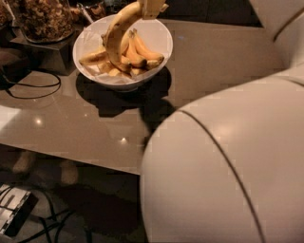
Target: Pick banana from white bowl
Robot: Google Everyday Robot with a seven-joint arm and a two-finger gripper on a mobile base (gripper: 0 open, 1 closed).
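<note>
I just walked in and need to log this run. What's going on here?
The robot's gripper, at the top edge of the view above the white bowl, is clamped on the upper end of the long pale banana. The banana hangs nearly upright, its lower end down among the shorter bananas in the bowl; whether it touches them is unclear. The bowl stands on the table near a jar of nuts. The robot's arm fills the right foreground.
</note>
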